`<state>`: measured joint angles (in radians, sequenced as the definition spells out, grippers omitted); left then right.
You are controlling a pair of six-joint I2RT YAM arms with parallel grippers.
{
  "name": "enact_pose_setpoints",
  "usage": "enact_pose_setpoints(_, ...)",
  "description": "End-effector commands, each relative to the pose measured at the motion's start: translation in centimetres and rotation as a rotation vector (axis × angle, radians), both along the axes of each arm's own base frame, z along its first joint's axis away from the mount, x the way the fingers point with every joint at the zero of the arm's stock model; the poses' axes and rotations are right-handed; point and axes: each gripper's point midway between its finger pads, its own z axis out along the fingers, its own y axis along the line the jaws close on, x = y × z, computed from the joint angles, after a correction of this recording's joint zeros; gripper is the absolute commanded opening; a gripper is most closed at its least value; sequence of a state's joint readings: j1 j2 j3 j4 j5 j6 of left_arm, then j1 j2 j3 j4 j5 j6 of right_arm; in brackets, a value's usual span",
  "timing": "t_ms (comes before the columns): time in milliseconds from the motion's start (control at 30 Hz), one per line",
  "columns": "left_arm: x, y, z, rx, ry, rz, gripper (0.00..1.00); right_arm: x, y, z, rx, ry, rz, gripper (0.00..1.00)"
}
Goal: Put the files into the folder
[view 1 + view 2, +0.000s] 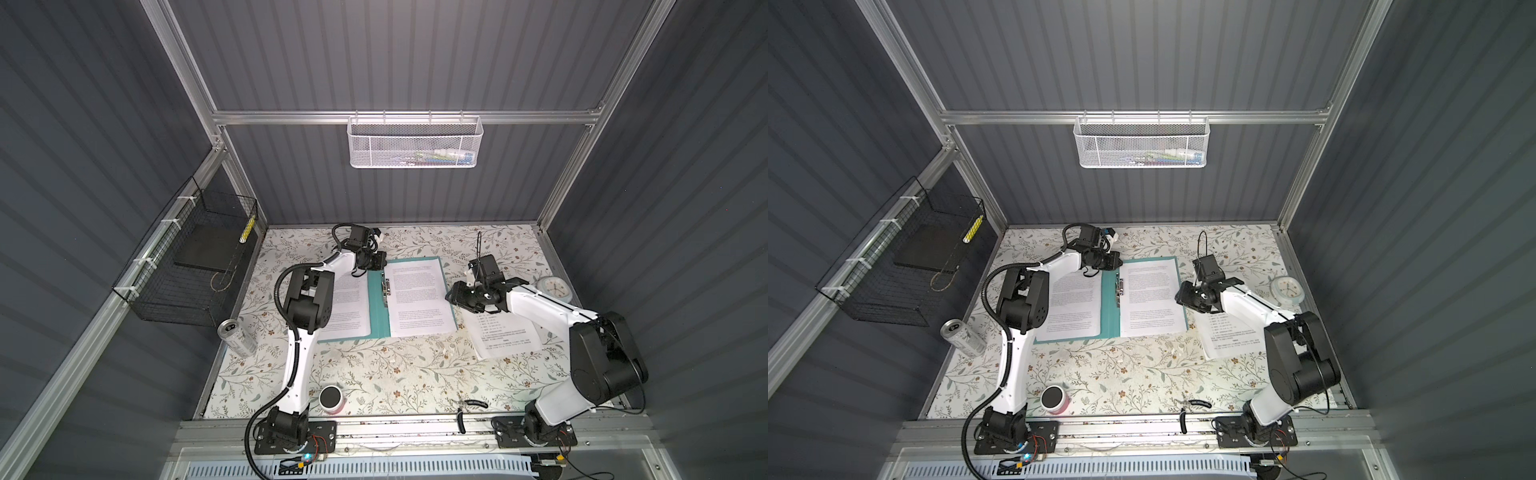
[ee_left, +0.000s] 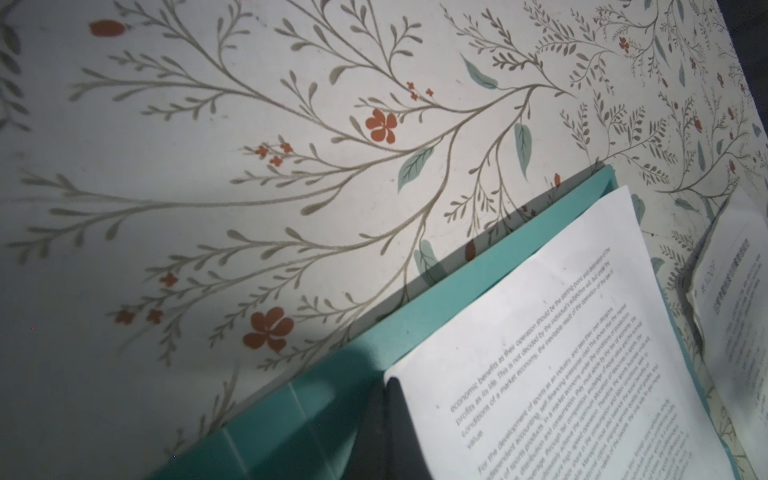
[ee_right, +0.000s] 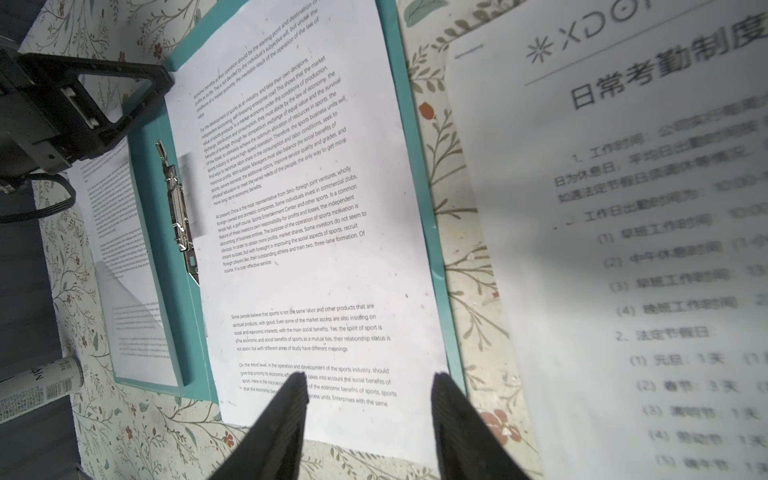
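On the table (image 1: 374,374), folder (image 1: 379,318) lies open w/ two sheets (image 1: 419,299) inside; third sheet (image 1: 509,338) still outside, beside it. Left gripper (image 1: 380,262) closed; right gripper (image 3: 370,377) open, empty.

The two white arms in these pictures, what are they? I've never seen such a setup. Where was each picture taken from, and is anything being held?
They are two robot arms mounted at the table's front, each ending in a two-finger gripper. Both top views come from two cameras overhead. The other two come from small cameras on the arms' wrists.

On the flowery table lies an open teal folder, with a printed left sheet and right sheet on its halves. A third sheet lies loose beside it. Around them are a can, a clock and a pink pot.

The left gripper is shut at the folder's far edge. I cannot tell whether it pinches anything. The right gripper hangs open over the right sheet, holding nothing.
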<state>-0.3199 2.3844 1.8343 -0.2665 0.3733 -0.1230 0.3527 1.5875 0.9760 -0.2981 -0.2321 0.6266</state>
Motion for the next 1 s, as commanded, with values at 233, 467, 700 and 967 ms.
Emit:
enact_pose_setpoints(233, 1.5, 0.0, 1.5, -0.011, -0.048, 0.04, 0.0, -0.5, 0.0, -1.1, -0.01, 0.028, 0.003, 0.51)
enact_pose_setpoints(467, 1.4, -0.4, 1.5, -0.027, -0.037, 0.027, 0.0, -0.4, 0.1, -1.3, -0.007, 0.028, 0.004, 0.51)
enact_pose_setpoints(700, 1.6, -0.3, 1.5, -0.024, -0.038, 0.035, 0.0, -0.5, 0.2, -1.4, -0.005, 0.032, 0.007, 0.51)
enact_pose_setpoints(967, 1.9, 1.0, 2.0, 0.036, -0.059, 0.09, 0.31, -0.3, -0.1, -0.8, -0.019, 0.019, 0.006, 0.52)
